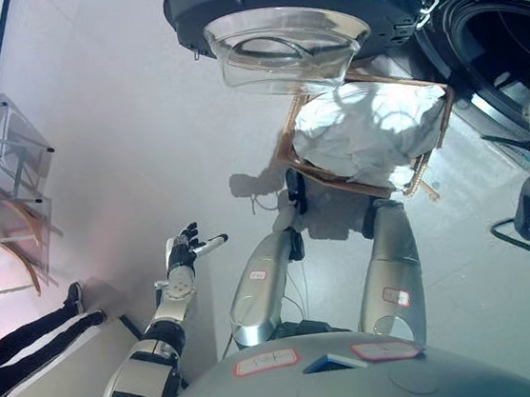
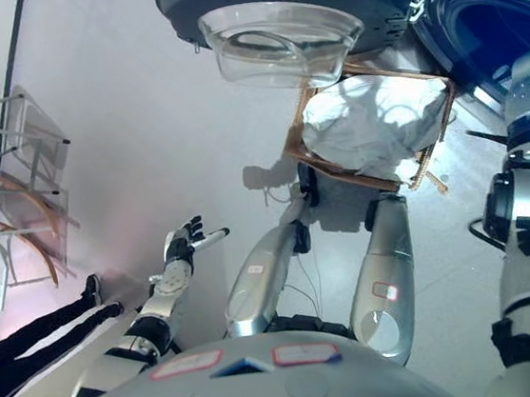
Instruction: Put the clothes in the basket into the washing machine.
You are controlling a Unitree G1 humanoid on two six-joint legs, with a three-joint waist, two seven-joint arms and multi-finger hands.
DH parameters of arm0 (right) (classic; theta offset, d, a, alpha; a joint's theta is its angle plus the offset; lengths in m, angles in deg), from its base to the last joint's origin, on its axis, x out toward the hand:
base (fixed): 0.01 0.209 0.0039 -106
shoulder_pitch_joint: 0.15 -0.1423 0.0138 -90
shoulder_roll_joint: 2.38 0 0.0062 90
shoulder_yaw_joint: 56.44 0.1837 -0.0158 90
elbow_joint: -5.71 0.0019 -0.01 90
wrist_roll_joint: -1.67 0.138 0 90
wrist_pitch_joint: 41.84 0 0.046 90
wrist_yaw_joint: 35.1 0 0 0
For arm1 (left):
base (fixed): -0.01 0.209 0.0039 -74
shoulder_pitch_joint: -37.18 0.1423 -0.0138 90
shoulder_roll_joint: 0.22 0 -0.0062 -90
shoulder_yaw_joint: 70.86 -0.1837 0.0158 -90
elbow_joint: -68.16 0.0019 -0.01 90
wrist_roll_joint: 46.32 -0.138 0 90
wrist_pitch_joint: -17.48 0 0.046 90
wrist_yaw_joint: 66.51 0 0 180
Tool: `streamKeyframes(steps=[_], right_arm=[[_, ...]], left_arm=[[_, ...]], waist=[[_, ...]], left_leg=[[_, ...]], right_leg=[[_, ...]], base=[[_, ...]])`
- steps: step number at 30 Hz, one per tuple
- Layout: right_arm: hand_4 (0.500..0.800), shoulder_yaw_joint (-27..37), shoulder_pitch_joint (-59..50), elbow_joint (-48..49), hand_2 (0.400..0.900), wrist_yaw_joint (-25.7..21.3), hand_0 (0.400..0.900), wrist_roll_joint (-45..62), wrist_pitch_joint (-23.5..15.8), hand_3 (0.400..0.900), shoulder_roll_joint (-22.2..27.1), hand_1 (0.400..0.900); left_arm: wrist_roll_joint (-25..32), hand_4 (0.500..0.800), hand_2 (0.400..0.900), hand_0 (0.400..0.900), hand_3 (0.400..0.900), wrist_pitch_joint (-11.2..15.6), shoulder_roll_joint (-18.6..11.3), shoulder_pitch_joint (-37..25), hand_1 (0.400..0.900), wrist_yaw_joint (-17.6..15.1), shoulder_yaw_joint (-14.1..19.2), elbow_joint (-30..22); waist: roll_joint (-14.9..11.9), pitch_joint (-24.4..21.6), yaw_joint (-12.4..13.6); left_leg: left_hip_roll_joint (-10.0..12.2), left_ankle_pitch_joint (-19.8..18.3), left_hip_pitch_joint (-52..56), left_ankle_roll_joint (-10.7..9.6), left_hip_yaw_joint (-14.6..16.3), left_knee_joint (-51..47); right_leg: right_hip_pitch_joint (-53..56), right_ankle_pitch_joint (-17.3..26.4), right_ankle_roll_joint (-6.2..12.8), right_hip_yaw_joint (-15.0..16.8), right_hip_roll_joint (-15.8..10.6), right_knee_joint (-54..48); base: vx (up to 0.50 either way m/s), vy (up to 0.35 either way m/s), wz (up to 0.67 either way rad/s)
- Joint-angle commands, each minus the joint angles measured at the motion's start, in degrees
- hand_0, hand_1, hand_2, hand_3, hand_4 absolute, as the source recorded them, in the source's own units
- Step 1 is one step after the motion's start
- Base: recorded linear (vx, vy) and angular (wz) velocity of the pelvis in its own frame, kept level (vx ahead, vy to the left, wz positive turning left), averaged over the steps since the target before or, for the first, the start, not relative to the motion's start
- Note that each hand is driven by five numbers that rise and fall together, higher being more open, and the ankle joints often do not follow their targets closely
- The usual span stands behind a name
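Left eye view looks down on a brown wire-frame basket (image 1: 435, 136) on the pale floor, heaped with white crumpled clothes (image 1: 367, 125). It sits just beside the dark front-loading washing machine (image 1: 497, 47), whose round door with its clear bowl-shaped window (image 1: 286, 47) stands swung open above the basket. My left hand (image 1: 187, 250) hangs out over bare floor, well apart from the basket, fingers loosely spread and holding nothing. My right arm rises along the right edge; its hand shows in neither view, so I cannot tell its fingers. I judge loading has not begun. Next, I must reach down, gather cloth, and carry it to the drum opening.
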Motion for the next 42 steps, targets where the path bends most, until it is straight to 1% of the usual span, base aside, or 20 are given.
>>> streamKeyframes(steps=[1,2,3,7,10,14,16,17,22,25,26,27,28,30,31,35,36,40,41,42], right_arm=[[0.8,-5.9,-7.9,4.3,0.9,-2.6,0.9,-14.6,0.1,0.9,8.8,0.9],[0.8,-7.5,-7.7,4.2,0.9,-1.4,0.9,-17.1,0.5,0.9,9.2,0.9],[0.8,-8.2,-8.4,4.1,0.9,0.0,0.9,-16.3,0.5,0.9,9.3,0.9],[0.8,-9.2,-8.9,3.4,0.9,1.0,0.9,-16.4,0.4,0.9,8.5,0.9],[0.8,-8.0,-7.8,4.2,0.9,2.0,0.9,-14.1,-0.7,0.9,6.6,0.9],[0.8,-6.2,-5.4,4.5,0.9,5.5,0.9,-8.7,-2.5,0.9,2.8,0.9],[0.8,-5.9,-5.2,4.8,0.9,5.7,0.9,-7.9,-2.8,0.9,2.2,0.9],[0.8,-4.7,-4.4,5.7,0.9,5.7,0.9,-6.5,-3.6,0.9,0.7,0.9],[0.8,-2.4,-2.9,7.3,0.9,5.7,0.9,-3.9,-4.8,0.9,-2.8,0.9],[0.8,-1.6,-2.5,7.8,0.9,5.7,0.9,-2.3,-5.0,0.9,-4.6,0.9],[0.8,-1.5,-2.0,7.5,0.9,5.8,0.9,-1.7,-4.8,0.9,-5.3,0.9],[0.8,-1.4,-2.1,7.5,0.9,5.8,0.9,-1.7,-4.8,0.9,-5.3,0.9],[0.8,-1.4,-1.8,7.4,0.9,5.9,0.9,-1.4,-4.7,0.9,-5.7,0.9],[0.8,-0.7,-0.5,7.6,0.9,6.0,0.9,-0.4,-4.6,0.9,-6.6,0.9],[0.8,-0.7,-0.5,7.6,0.9,6.0,0.9,-0.4,-4.6,0.9,-6.6,0.9],[0.8,1.6,2.9,8.9,0.9,5.9,0.9,2.5,-5.3,0.9,-8.8,0.9],[0.8,1.7,3.1,9.0,0.9,5.9,0.9,2.5,-5.3,0.9,-8.9,0.9],[0.8,4.1,8.9,11.4,0.9,6.6,0.9,5.4,-6.2,0.9,-12.8,0.9],[0.8,4.9,12.0,11.5,0.9,7.5,0.9,5.9,-6.1,0.9,-14.7,0.9],[0.8,5.0,12.2,11.6,0.9,7.5,0.9,5.8,-6.1,0.9,-14.8,0.9]], left_arm=[[-1.3,0.8,0.9,0.9,0.9,0.4,-5.0,-1.7,0.9,-2.8,4.5,4.9],[-1.8,0.8,0.9,0.9,0.9,0.3,-5.4,-1.7,0.9,-3.0,4.7,5.0],[-1.8,0.8,0.9,0.9,0.9,0.3,-5.6,-1.8,0.9,-3.0,4.9,5.4],[-2.2,0.8,0.9,0.9,0.9,0.3,-6.1,-2.5,0.9,-2.9,4.9,6.5],[-2.0,0.8,0.9,0.9,0.9,0.1,-5.9,-3.0,0.9,-2.8,4.9,7.3],[-2.0,0.8,0.9,0.9,0.9,-0.1,-6.0,-3.2,0.9,-1.7,5.2,8.5],[-1.8,0.8,0.9,0.9,0.9,-0.1,-6.3,-3.3,0.9,-1.4,5.5,8.6],[-1.5,0.8,0.9,0.9,0.9,-0.2,-6.4,-3.6,0.9,-1.3,5.8,8.6],[-1.3,0.8,0.9,0.9,0.9,-0.3,-6.9,-4.2,0.9,-1.6,6.1,8.5],[-0.5,0.8,0.9,0.9,0.9,-0.4,-7.4,-5.9,0.9,-1.9,6.2,7.7],[-0.3,0.8,0.9,0.9,0.9,-0.7,-7.8,-6.7,0.9,-1.7,6.4,7.5],[-0.3,0.8,0.9,0.9,0.9,-0.7,-7.9,-6.8,0.9,-1.7,6.4,7.5],[0.1,0.8,0.9,0.9,0.9,-1.0,-8.2,-7.6,0.9,-1.8,6.6,7.8],[0.6,0.8,0.9,0.9,0.9,-1.5,-8.9,-8.3,0.9,-2.1,7.0,7.6],[0.6,0.8,0.9,0.9,0.9,-1.5,-9.0,-8.3,0.9,-2.1,7.0,7.6],[1.3,0.8,0.9,0.9,0.9,-2.1,-9.9,-8.3,0.9,-2.5,7.8,6.6],[1.3,0.8,0.9,0.9,0.9,-2.2,-10.0,-8.3,0.9,-2.5,7.7,6.6],[0.9,0.8,0.9,0.9,0.9,-2.6,-10.4,-7.6,0.9,-2.3,8.3,5.1],[0.7,0.8,0.9,0.9,0.9,-2.7,-10.4,-7.5,0.9,-2.1,8.9,4.7],[0.6,0.8,0.9,0.9,0.9,-2.7,-10.5,-7.4,0.9,-2.1,8.8,4.6]], waist=[[-4.3,-0.7,-1.1],[-4.5,-0.7,-1.2],[-4.7,-0.6,-1.2],[-5.5,-0.3,-1.4],[-6.0,-0.1,-1.6],[-7.1,0.5,-1.6],[-7.3,0.7,-1.6],[-7.6,1.1,-1.7],[-8.3,2.7,-1.7],[-9.2,4.7,-2.4],[-9.8,6.0,-3.0],[-9.9,6.2,-3.0],[-10.2,6.5,-3.2],[-11.3,7.9,-3.8],[-11.4,7.8,-3.8],[-12.8,9.0,-4.1],[-12.8,9.0,-4.1],[-13.7,9.3,-4.2],[-14.2,9.0,-4.3],[-14.2,9.1,-4.2]], left_leg=[[-1.3,-1.6,5.3,-2.2,1.7,-2.0],[-1.3,-1.7,5.2,-2.1,1.7,-2.0],[-1.2,-1.7,5.1,-1.9,1.8,-1.9],[-1.2,-1.9,4.6,-1.8,1.8,-1.7],[-1.1,-2.1,4.5,-1.5,1.8,-1.5],[-1.1,-2.8,4.5,-1.2,1.7,-0.7],[-1.1,-3.0,4.4,-1.1,1.7,-0.4],[-1.2,-3.6,4.0,-0.8,1.7,0.6],[-1.5,-5.6,2.1,-0.2,1.9,4.7],[-1.7,-8.1,-1.1,0.4,2.2,10.8],[-1.2,-11.6,-3.1,0.6,2.1,16.1],[-1.2,-10.4,-4.2,1.0,2.7,16.5],[-1.4,-13.8,-5.0,1.1,2.4,20.5],[-0.8,-17.5,-9.7,1.6,2.9,30.5],[-0.7,-18.0,-10.2,1.6,3.0,31.2],[0.0,-22.6,-13.9,2.4,2.8,42.4],[0.0,-22.7,-14.0,2.4,2.8,42.6],[-0.2,-24.2,-11.5,3.0,2.7,43.2],[-0.4,-24.4,-9.8,3.2,2.6,42.0],[-0.4,-24.4,-9.5,3.2,2.6,41.9]], right_leg=[[10.6,14.0,0.96,0.3,2.7,-20.8],[10.6,14.1,0.97,0.2,2.7,-20.8],[10.5,14.2,0.92,0.2,2.8,-20.8],[10.4,14.6,0.92,0.2,3.0,-21.2],[10.2,14.7,0.88,0.4,3.1,-21.1],[10.4,14.8,0.8,0.6,3.2,-21.1],[10.3,14.8,0.79,0.7,3.2,-20.9],[10.1,15.0,0.79,0.8,3.1,-20.7],[8.8,15.0,0.72,1.3,2.9,-18.9],[6.5,14.4,0.41,1.6,2.5,-14.9],[4.9,11.8,0.37,2.3,2.2,-10.3],[4.0,13.2,-0.09,1.9,2.1,-10.3],[3.1,10.3,-0.07,2.4,2.2,-6.3],[-0.6,6.9,-0.99,2.6,1.7,3.0],[-1.1,6.6,-0.99,2.7,1.7,3.6],[-3.4,2.8,-1.82,2.5,1.2,12.4],[-3.5,2.6,-1.82,2.5,1.2,12.5],[-0.9,2.0,-1.77,1.8,0.9,12.8],[1.3,2.0,-1.53,1.3,0.8,11.3],[1.6,2.1,-1.52,1.2,0.8,11.1]], base=[[0.0,0.0,0.0],[0.0,0.0,0.0],[-0.02,0.008,-0.05],[-0.01,0.006,-0.02],[-0.01,0.016,-0.04],[-0.02,0.013,-0.04],[-0.04,0.022,-0.05],[-0.03,0.015,-0.03],[-0.08,0.03,-0.07],[-0.1,0.01,0.01],[-0.16,0.007,0.04],[-0.05,0.008,0.04],[-0.12,0.022,0.0],[-0.09,0.017,0.03],[-0.08,0.0,0.04],[-0.08,0.025,0.04],[-0.04,0.039,0.03],[0.0,0.043,0.04],[0.0,0.038,0.01],[0.02,0.042,0.0]])
